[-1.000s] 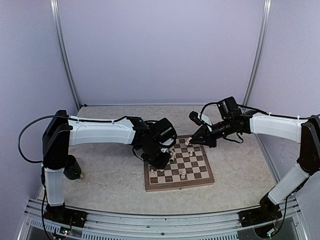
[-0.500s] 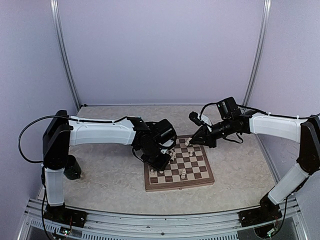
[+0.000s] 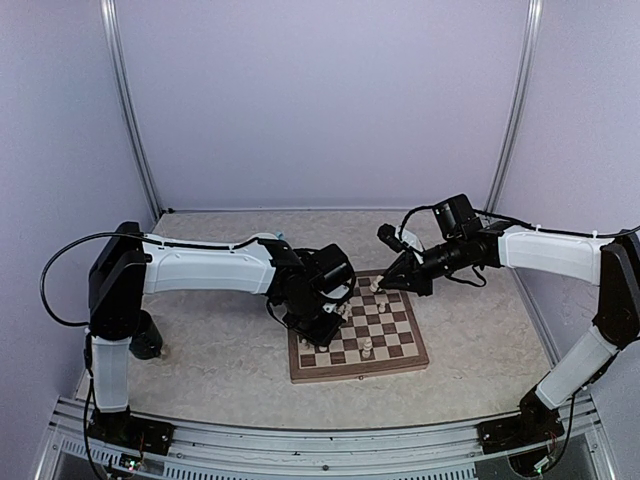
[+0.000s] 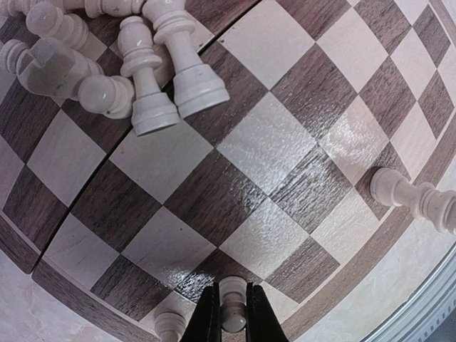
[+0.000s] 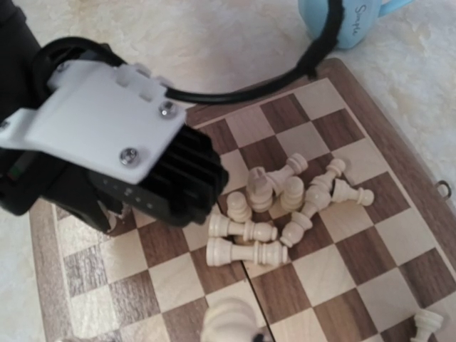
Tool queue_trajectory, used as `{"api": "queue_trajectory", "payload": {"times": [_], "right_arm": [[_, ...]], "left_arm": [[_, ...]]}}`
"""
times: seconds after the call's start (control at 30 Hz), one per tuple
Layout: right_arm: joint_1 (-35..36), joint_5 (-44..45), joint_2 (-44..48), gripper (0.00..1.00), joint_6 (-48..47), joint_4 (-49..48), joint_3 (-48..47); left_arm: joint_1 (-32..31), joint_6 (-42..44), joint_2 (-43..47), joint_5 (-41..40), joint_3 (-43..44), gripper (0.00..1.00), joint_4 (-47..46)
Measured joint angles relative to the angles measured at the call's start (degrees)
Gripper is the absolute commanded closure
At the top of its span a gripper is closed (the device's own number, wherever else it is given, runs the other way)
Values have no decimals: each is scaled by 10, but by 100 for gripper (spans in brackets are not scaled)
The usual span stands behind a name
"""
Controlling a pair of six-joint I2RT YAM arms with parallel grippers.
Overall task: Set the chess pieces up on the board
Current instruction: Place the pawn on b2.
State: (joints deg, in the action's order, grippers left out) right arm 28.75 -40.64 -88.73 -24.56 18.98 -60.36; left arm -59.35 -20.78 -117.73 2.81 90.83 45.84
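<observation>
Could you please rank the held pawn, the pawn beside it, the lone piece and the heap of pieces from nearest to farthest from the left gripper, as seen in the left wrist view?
From the left gripper:
1. Held pawn: between its fingers, bottom centre.
2. Second pawn: just beside it, lower left of the picture.
3. Lone piece: far right.
4. Heap of pieces: top left.

The top view looked down from high at the near edge over the whole surface (image 3: 220,370). Both wrist cameras hung close above the board (image 4: 235,178), sharing the heap of toppled chess pieces (image 5: 285,194).
</observation>
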Motion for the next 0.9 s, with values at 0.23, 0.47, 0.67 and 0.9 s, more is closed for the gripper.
{"api": "queue_trajectory", "payload": {"times": [0.23, 0.47, 0.67, 0.9], "right_arm": [[0, 0, 0, 100, 0, 0, 0], [0, 0, 0, 100, 0, 0, 0], [0, 0, 0, 99, 0, 0, 0], [9, 13, -14, 99, -11, 11, 0]], "left_arm": [[0, -4, 0, -12, -3, 79, 0], [0, -5, 0, -18, -6, 71, 1], [0, -4, 7, -17, -9, 60, -11], [0, 6, 81, -18, -16, 53, -75]]}}
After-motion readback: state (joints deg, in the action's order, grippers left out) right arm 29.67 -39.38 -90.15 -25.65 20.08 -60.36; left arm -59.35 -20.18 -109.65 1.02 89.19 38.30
